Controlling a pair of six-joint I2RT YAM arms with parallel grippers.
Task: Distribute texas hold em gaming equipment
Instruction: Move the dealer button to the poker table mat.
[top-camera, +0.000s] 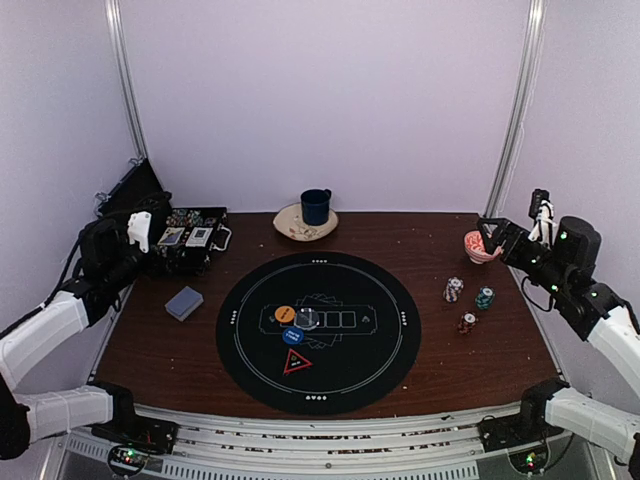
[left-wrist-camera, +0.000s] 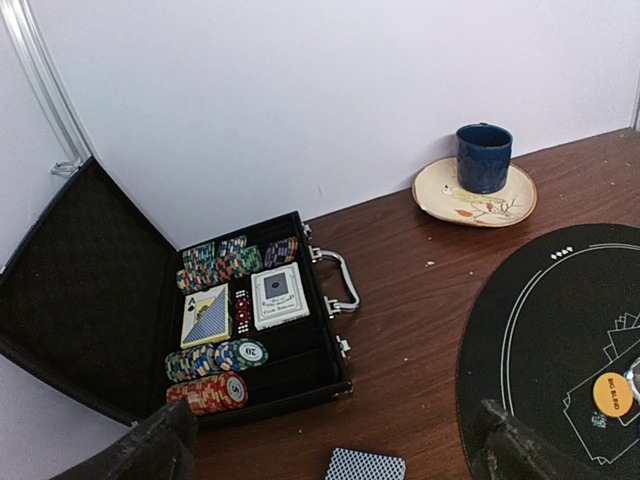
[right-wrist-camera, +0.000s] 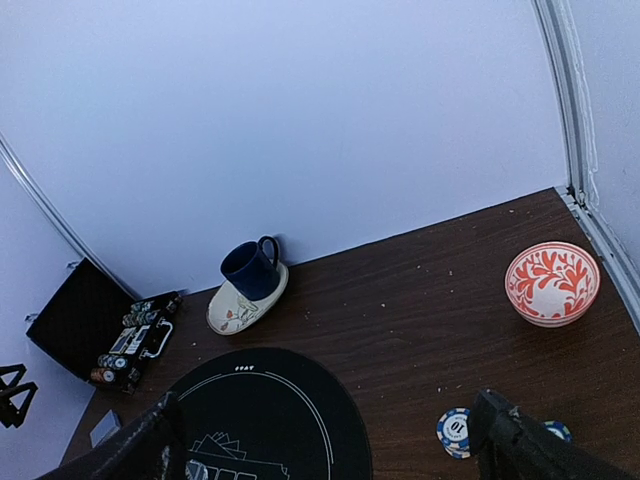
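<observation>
hovering spread and empty, the left pincer (left-wrist-camera: 330, 445) has a card deck (left-wrist-camera: 365, 465) near its fingertips on the dark wood table (left-wrist-camera: 400, 320), with an open case (left-wrist-camera: 100, 290) ahead holding a "20" chip (left-wrist-camera: 252, 352). the right pincer (right-wrist-camera: 330, 440), equally spread, has a "10" chip (right-wrist-camera: 455, 430) by its finger. white walls (left-wrist-camera: 300, 100) rise beyond; button discs (top-camera: 285, 314) lie on the black mat (top-camera: 380, 340) between both.

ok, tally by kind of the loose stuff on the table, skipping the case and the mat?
Chip stacks: 3
Discs: 3
Triangle marker: 1
Card deck: 1
Mug: 1
Saucer: 1
Bowl: 1
Total: 11
</observation>
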